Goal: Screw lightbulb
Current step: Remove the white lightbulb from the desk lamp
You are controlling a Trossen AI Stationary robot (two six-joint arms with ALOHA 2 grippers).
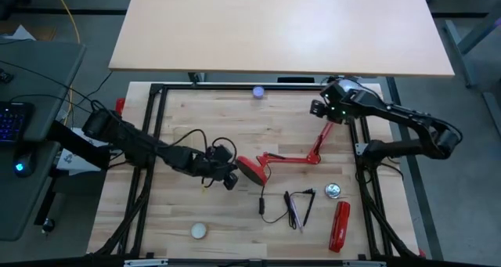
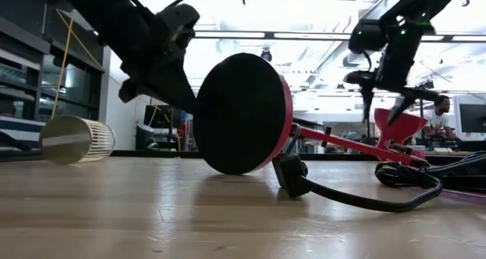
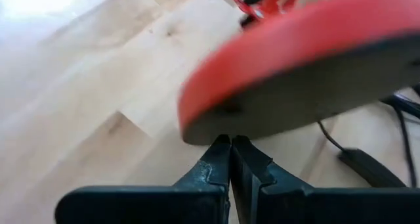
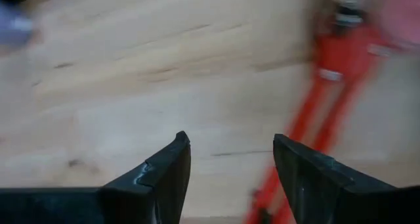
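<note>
The red desk lamp (image 1: 290, 159) lies on its side, base just ahead of the left gripper (image 1: 229, 178), whose fingers are pressed together, holding nothing. The right gripper (image 1: 326, 110) hovers spread wide, empty, over the lamp's far end. The lightbulb (image 1: 200, 231) sits well apart, ungrasped; fetching it likely comes next.

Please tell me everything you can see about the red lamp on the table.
The lamp is red, with a thin jointed arm running from a round base to its far end near the right gripper, whose fingers are open above it. In the low view the base's dark underside faces the camera, tilted up off the wood. The left gripper, shut, is at the base's edge. A black cord leaves the lamp and lies on the table.
</note>
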